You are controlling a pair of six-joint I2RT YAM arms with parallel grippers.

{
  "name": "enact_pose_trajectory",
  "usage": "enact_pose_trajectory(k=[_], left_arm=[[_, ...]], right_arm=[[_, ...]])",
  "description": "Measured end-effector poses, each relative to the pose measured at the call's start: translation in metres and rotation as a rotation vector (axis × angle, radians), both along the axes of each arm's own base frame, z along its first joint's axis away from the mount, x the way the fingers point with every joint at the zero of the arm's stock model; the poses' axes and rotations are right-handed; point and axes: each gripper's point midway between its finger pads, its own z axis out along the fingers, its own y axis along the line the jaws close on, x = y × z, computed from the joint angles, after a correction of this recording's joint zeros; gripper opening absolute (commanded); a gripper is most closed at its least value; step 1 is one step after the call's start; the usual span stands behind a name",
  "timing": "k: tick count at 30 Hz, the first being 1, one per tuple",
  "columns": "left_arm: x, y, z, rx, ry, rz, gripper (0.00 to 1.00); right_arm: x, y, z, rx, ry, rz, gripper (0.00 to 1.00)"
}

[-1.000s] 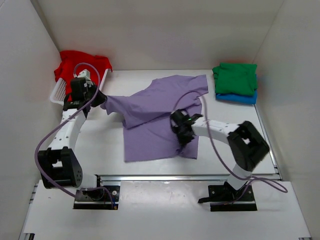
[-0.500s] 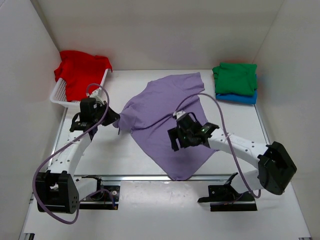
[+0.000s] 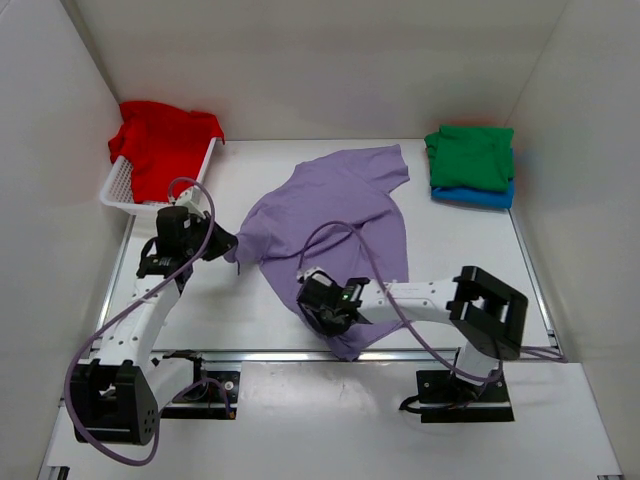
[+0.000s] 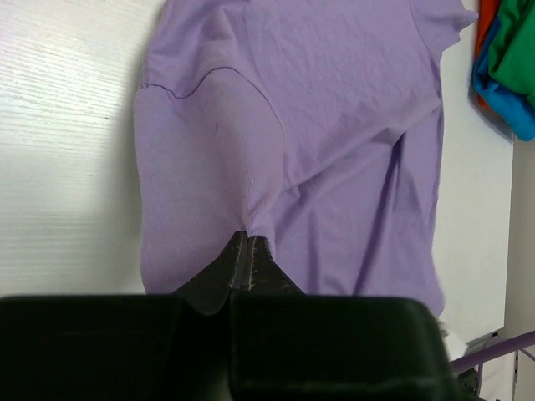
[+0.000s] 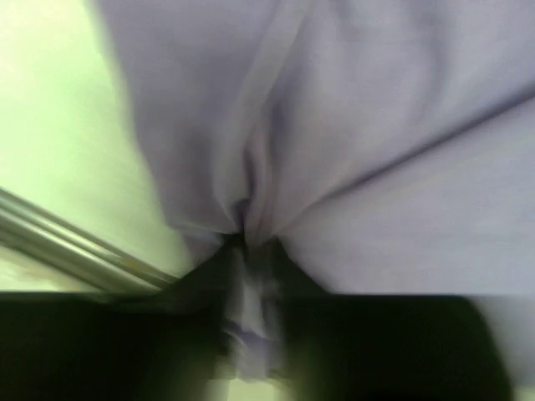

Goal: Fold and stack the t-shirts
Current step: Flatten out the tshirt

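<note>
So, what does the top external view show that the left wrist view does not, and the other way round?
Only the top external view: the red shirt lying over the white basket, and the right gripper at the near edge of the lavender shirt. Only the left wrist view: up close, the left gripper pinching a small peak of lavender cloth, jaws shut on it. Both: the lavender shirt spread out, and the green shirt lying on the blue shirt.
</note>
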Motion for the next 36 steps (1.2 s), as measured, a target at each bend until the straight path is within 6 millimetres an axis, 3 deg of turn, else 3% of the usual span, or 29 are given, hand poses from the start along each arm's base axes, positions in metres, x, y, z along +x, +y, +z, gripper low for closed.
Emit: enact_pose_trajectory(k=[2,5,7,9,10,12,16,17,19,21,23,25,27,30,33,36], left_arm=[[-0.001,0.002,0.002,0.000,-0.006,0.007,0.00],[-0.002,0.006,0.007,-0.001,-0.015,0.019,0.00],[-0.001,0.008,0.016,-0.004,-0.022,0.030,0.00],[0.003,0.011,0.039,-0.014,-0.057,0.049,0.00],[0.005,0.013,0.059,-0.020,-0.094,0.062,0.00],[0.007,0.015,0.110,-0.028,-0.204,0.084,0.00],[-0.013,0.011,0.247,-0.048,-0.490,0.077,0.00],[-0.024,0.008,0.284,-0.059,-0.575,0.067,0.00],[-0.054,0.005,0.344,-0.083,-0.711,0.054,0.00],[-0.084,0.006,0.388,-0.100,-0.808,0.054,0.00],[-0.119,0.006,0.433,-0.122,-0.913,0.049,0.00],[-0.149,0.006,0.469,-0.146,-0.997,0.029,0.00],[-0.163,0.004,0.491,-0.162,-1.053,0.006,0.00],[-0.140,0.001,0.495,-0.132,-1.048,0.000,0.00],[-0.060,-0.004,0.474,-0.093,-0.952,0.007,0.00],[0.047,-0.009,0.424,-0.067,-0.806,0.016,0.00]], right_arm=[[-0.004,0.021,0.001,0.010,0.009,0.016,0.00],[-0.006,0.031,0.010,0.020,0.001,0.030,0.00],[-0.006,0.026,0.017,0.020,0.008,0.017,0.00],[-0.005,0.006,0.027,-0.013,0.020,-0.004,0.00],[-0.002,-0.001,0.039,-0.001,0.013,-0.017,0.00],[0.015,-0.011,0.084,0.099,-0.043,-0.062,0.00],[0.052,-0.036,0.232,0.471,-0.302,-0.168,0.00],[0.053,-0.049,0.274,0.573,-0.384,-0.188,0.00],[0.042,-0.071,0.322,0.704,-0.478,-0.197,0.00],[0.029,-0.098,0.344,0.789,-0.535,-0.211,0.00],[0.026,-0.131,0.352,0.811,-0.599,-0.271,0.00],[0.037,-0.160,0.354,0.776,-0.667,-0.354,0.00],[0.053,-0.182,0.360,0.732,-0.717,-0.414,0.00],[0.086,-0.212,0.374,0.700,-0.779,-0.486,0.00],[0.117,-0.195,0.368,0.704,-0.744,-0.416,0.01],[0.160,-0.180,0.342,0.677,-0.652,-0.375,0.00]])
